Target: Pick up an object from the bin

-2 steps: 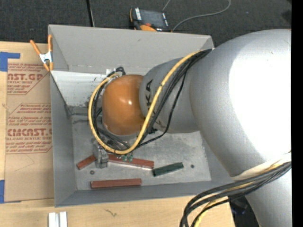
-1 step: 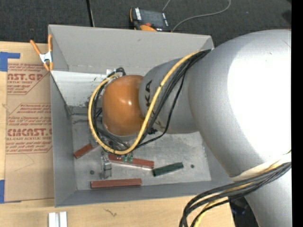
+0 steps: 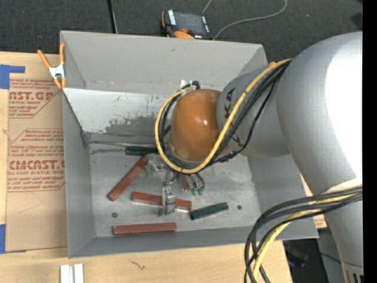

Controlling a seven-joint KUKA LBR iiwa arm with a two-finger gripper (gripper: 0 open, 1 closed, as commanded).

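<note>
"Camera view first — where is the gripper [image 3: 168,204]?"

"Low in the bin [image 3: 153,69], a little toward six o'clock of the floor's middle, hanging under the orange cover [image 3: 194,125] of the wrist. Its tip lies across a flat red-brown bar [image 3: 144,198] that runs from nine to three o'clock on the floor."

"Is it wide, narrow, holding the bar?"

"I cannot tell. The tip overlaps the bar somewhat toward its three o'clock end, but whether it is spread or closed there is too crowded to make out."

"What lies nearest?"

"At about four o'clock of the gripper, just beside it, a dark green stick [image 3: 208,211] lies slightly tilted, its nine o'clock end close to the bar's end. At ten o'clock a second red-brown bar [image 3: 126,183] lies aslant, pointing from seven to one o'clock, near the first. At seven o'clock, along the bin's near wall, a third red-brown bar [image 3: 144,229] lies level, apart from the gripper."

"Anything farther off?"

"A second dark green stick [image 3: 140,150] at eleven o'clock, at the foot of the sloping back wall, one end behind the black-and-yellow cable [image 3: 162,122] that loops round the orange cover. The silver arm [image 3: 318,105] comes in from three o'clock — it covers the bin's three o'clock side."
</note>
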